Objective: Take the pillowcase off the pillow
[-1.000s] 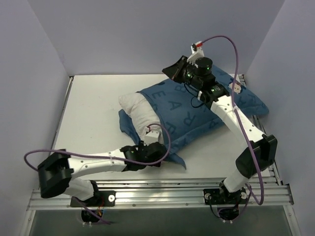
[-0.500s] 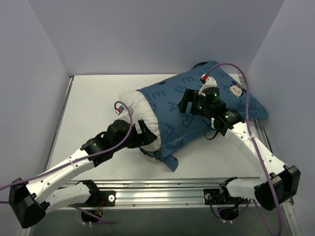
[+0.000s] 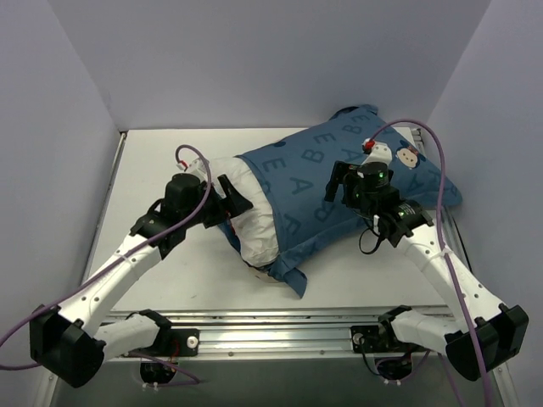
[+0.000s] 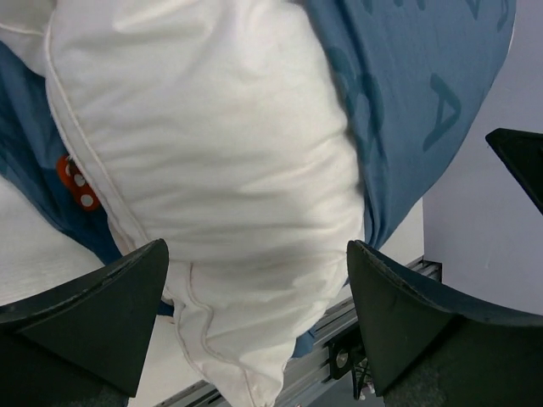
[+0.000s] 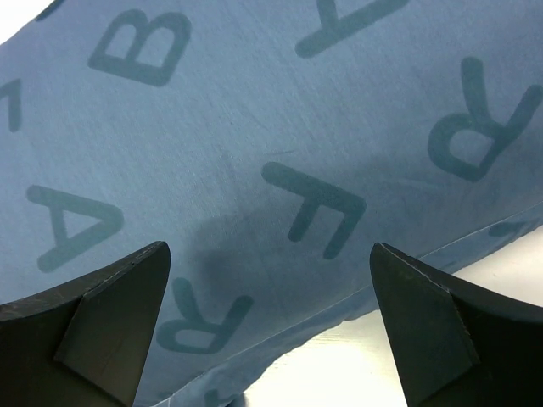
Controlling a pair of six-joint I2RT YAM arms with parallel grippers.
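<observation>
On the counter [image 3: 153, 161]: the pillow [image 3: 254, 222] lies across the middle, its left end bare and the rest inside the pillowcase [image 3: 339, 165].
Left claw [image 3: 235, 197]: wide open, holding nothing, at the bare white end.
Right claw [image 3: 338, 181]: wide open, holding nothing, over the blue lettered cloth.
</observation>
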